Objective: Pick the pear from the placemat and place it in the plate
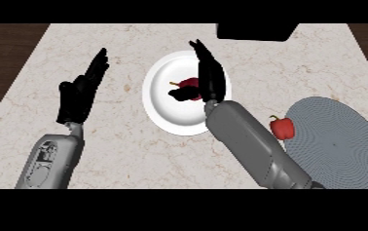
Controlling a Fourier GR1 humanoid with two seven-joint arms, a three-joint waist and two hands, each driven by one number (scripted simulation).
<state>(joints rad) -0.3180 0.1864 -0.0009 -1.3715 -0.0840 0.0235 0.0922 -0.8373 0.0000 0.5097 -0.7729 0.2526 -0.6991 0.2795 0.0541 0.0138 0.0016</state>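
Right hand [207, 79] hovered over plate [161, 110], fingers straightened, thumb beside dark red pear [190, 83] lying near plate centre. Best: lift straight up, avoid nudging pear. Left hand [81, 91] rested open at 9 o'clock. Red pepper [282, 127] stayed on placemat [338, 137] at 4 o'clock.

i'm looking down on a kitchen: a pale marbled stone counter [108, 162] fills my view, with a white plate [167, 118] near its centre, a round grey woven placemat [338, 142] at four o'clock carrying a red bell pepper [282, 127], and dark wood floor [18, 49] at ten o'clock.
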